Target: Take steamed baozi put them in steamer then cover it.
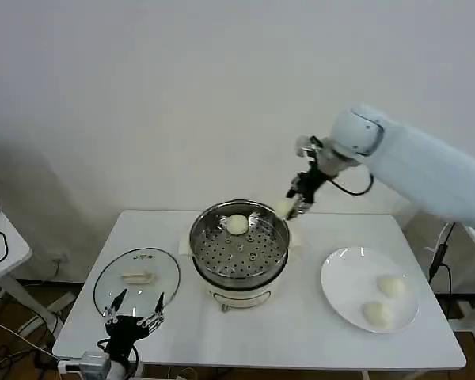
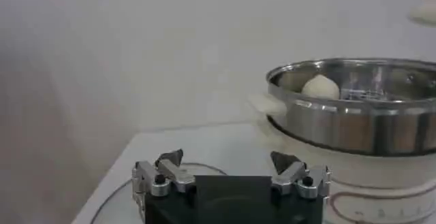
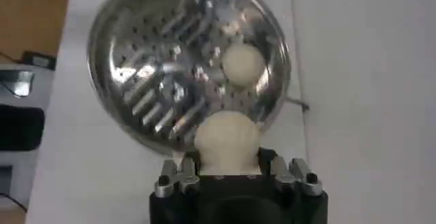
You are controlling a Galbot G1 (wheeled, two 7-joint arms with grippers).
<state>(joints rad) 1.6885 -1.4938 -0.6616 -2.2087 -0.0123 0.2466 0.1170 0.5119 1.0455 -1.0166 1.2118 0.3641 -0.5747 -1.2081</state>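
We are holding a baozi [image 3: 227, 139] in the right gripper [image 1: 289, 209] fingers above the steamer [image 1: 239, 245] rim, where early release risks dropping it outside; left gripper [image 1: 132, 320] is idling wide.

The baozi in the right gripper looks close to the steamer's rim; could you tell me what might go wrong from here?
1. The right gripper holds its baozi over the steamer rim, not the tray's middle; released here, it might hit the rim and roll onto the table.
2. One bun already sits near that side of the tray, so the new one could land on it.
3. The open left gripper hovers well above the cover, too high to nudge it.
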